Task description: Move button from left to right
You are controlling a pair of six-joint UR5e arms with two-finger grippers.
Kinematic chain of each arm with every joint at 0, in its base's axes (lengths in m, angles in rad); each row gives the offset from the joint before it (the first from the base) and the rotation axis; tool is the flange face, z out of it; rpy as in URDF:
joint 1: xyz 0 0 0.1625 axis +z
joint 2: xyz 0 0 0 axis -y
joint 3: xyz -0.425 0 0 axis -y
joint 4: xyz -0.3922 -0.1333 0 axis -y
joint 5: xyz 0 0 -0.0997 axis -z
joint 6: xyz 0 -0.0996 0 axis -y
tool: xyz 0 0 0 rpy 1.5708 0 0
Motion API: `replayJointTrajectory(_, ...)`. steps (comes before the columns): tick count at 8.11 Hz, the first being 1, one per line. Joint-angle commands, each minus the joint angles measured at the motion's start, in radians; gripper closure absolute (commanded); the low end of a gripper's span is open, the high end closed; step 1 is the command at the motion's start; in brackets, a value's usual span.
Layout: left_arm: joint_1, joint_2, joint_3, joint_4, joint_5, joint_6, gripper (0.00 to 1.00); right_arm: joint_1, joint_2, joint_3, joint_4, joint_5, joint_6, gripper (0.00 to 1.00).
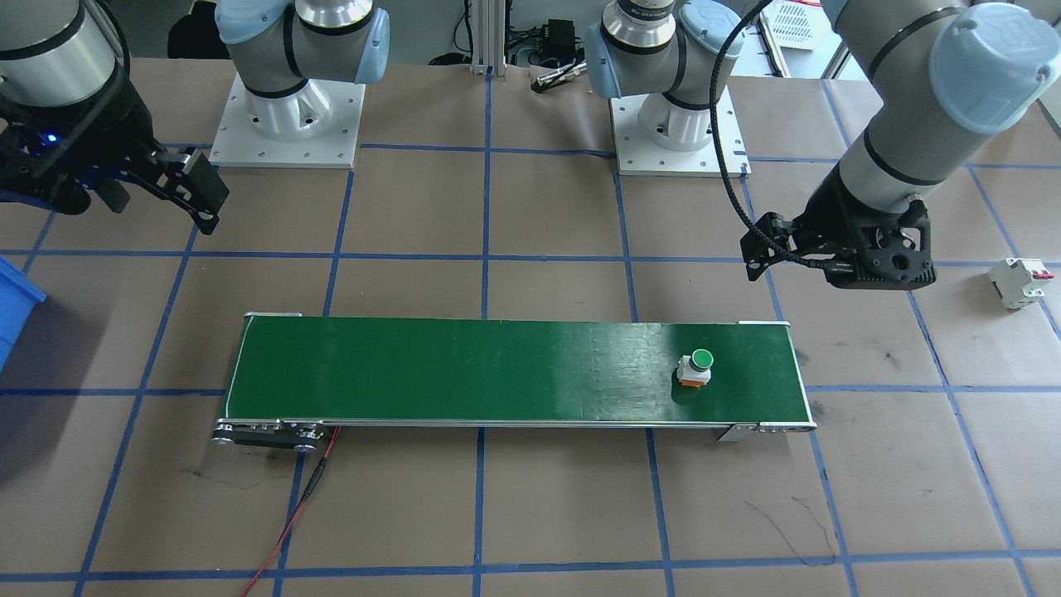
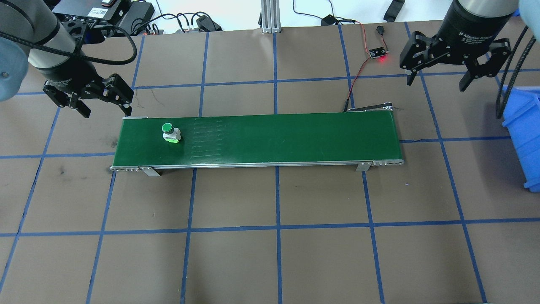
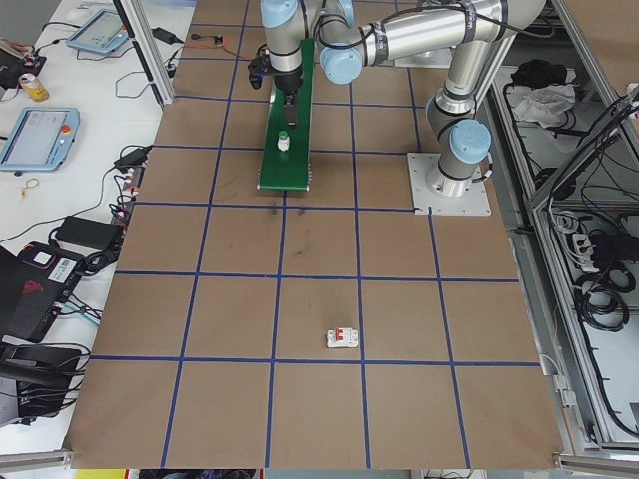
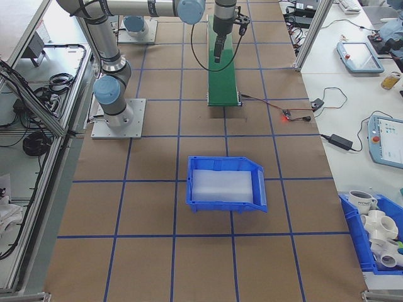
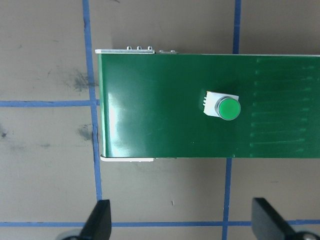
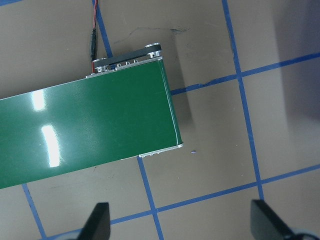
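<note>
Green-capped button [image 2: 171, 132] on belt [image 2: 295, 139], near gaping, empty left pincer [image 2: 104, 103], right pincer [image 2: 438, 76] likewise, far off

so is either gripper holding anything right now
No, nothing is held. The left gripper and the right gripper are both open and empty; the button stands alone on the conveyor belt.

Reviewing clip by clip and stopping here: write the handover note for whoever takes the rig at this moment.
Left gripper: open, empty, hovering off the belt's left end.
Right gripper: open, empty, hovering beyond the belt's right end.
Button: upright on the green conveyor belt, near its left end, untouched by either gripper.
Done: button placed on the belt.
Left: get it to the right end; blue bin sits beside the right gripper.
</note>
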Motion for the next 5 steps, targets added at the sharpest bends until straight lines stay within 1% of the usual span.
replayJointTrajectory(1, 0.001, 0.03, 0.021, -0.014, 0.0, -0.024, 0.0, 0.002, 0.002, 0.003, -0.013, 0.017, -0.004, 0.0)
replayJointTrajectory(3, 0.008, 0.033, 0.021, -0.01, 0.0, -0.024, 0.0, 0.01, 0.025, 0.003, -0.014, 0.059, -0.022, 0.0)
replayJointTrajectory(5, 0.01, 0.027, 0.021, -0.007, 0.004, -0.026, 0.0, 0.012, 0.044, 0.012, -0.021, 0.115, -0.135, 0.0)
